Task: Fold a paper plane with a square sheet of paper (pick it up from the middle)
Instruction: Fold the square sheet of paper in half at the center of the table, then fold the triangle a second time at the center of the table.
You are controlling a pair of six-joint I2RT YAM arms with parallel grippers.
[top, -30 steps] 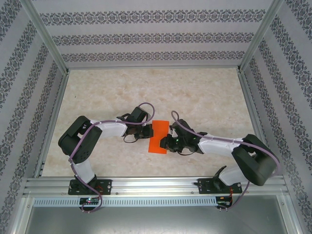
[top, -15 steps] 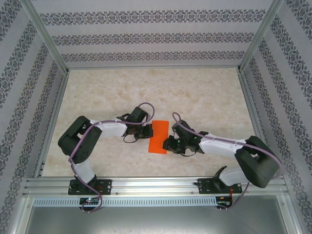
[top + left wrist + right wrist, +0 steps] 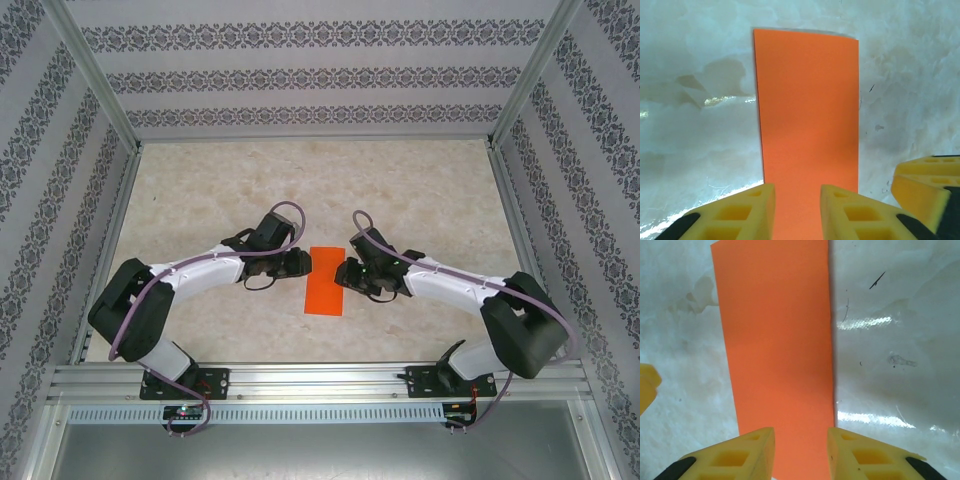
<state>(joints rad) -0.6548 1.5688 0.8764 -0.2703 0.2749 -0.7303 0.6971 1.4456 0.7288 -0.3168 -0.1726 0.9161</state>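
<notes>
The orange sheet of paper [image 3: 325, 281] lies flat on the table's middle as a narrow upright rectangle, not in the shape of a paper plane. My left gripper [image 3: 302, 262] stands at its upper left edge and my right gripper [image 3: 346, 272] at its upper right edge. In the left wrist view the paper [image 3: 807, 120] runs away from the open left gripper [image 3: 797, 210], whose yellow fingers [image 3: 740, 212] hover over its near end with nothing pinched. The right wrist view shows the paper [image 3: 775, 340] the same way under the open right gripper [image 3: 801, 455].
The marble-patterned tabletop [image 3: 420, 190] is ringed by an aluminium frame [image 3: 310, 140] and patterned walls. In the left wrist view a yellow finger of the right gripper [image 3: 925, 185] shows at the right. A finger of the left gripper [image 3: 647, 385] shows at the left in the right wrist view.
Both grippers have opened and drawn off the paper to either side. The left arm has risen a little. The paper now lies uncovered.
</notes>
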